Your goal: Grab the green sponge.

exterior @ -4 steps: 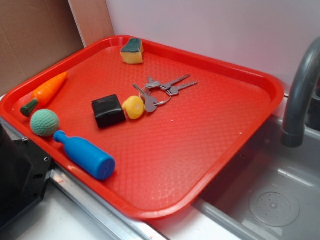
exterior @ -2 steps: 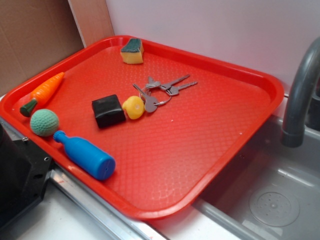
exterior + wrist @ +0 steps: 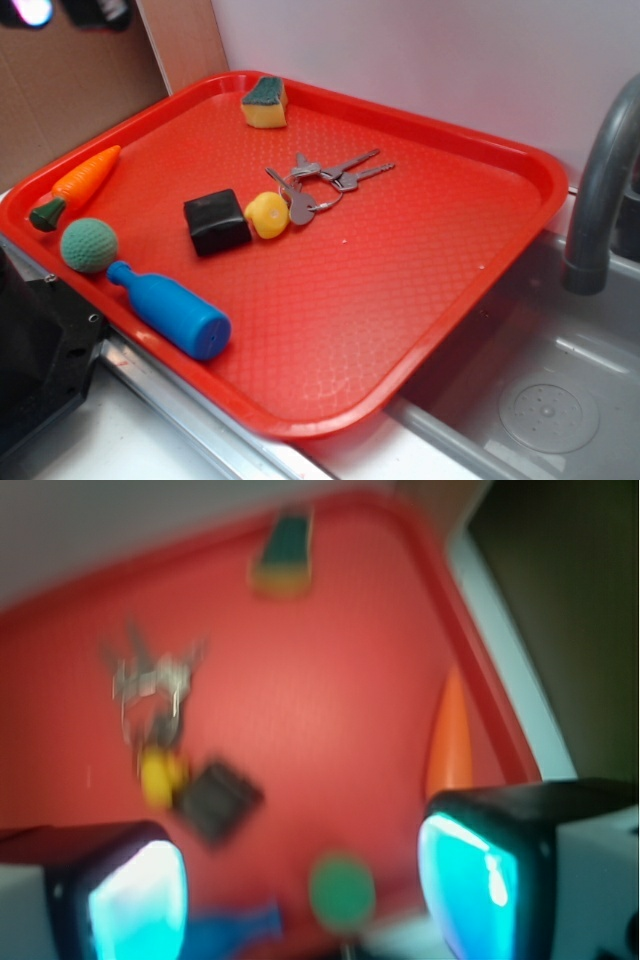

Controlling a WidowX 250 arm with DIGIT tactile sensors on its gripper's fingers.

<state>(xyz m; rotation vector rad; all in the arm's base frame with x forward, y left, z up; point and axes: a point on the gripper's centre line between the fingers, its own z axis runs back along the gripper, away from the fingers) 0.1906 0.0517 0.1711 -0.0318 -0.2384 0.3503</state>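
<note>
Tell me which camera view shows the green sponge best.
The exterior view: the green sponge is sharp there, near the red tray's far rim, its yellow foam and dark green top both visible. The wrist view shows the same sponge only as a motion-blurred patch beyond the open claw.
</note>
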